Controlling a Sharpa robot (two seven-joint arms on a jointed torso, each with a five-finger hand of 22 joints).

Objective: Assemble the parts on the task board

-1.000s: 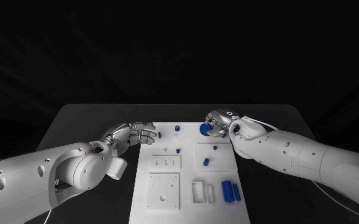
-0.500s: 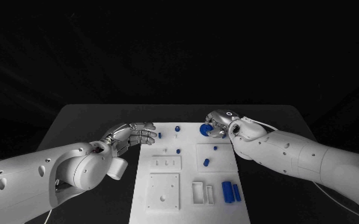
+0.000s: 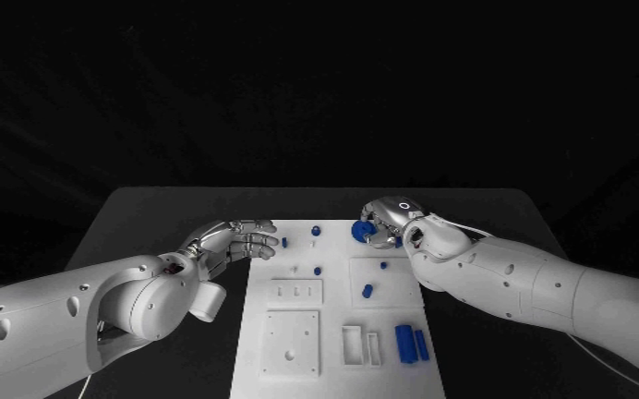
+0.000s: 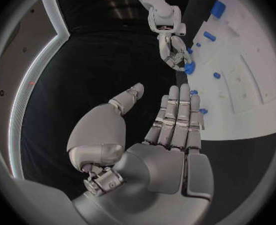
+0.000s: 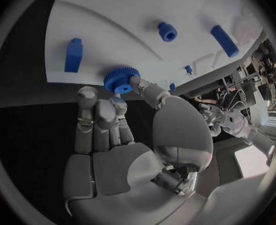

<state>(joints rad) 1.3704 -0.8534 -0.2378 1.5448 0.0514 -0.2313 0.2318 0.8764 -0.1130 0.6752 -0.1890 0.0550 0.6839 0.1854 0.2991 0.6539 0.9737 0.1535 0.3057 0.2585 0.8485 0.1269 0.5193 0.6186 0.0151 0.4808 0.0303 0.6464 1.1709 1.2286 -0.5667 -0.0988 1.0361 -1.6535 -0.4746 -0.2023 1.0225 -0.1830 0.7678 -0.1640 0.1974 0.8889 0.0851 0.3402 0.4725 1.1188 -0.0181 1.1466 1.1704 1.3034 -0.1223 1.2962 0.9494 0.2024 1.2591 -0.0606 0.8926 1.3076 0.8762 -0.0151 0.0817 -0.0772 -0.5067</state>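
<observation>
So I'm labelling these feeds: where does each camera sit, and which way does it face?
Head: on the robot's head, looking down at the board; both arms show.
Left wrist: behind the left hand, facing the board's edge.
Right wrist: behind the right hand, facing the gear its fingers hold.
All three show the gear.

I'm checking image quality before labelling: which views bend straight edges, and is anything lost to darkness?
Both wrist views bend the task board edges into curves, around the right robot hand holding the blue gear; the head view keeps the edges straight, but everything behind the table is black.
</observation>
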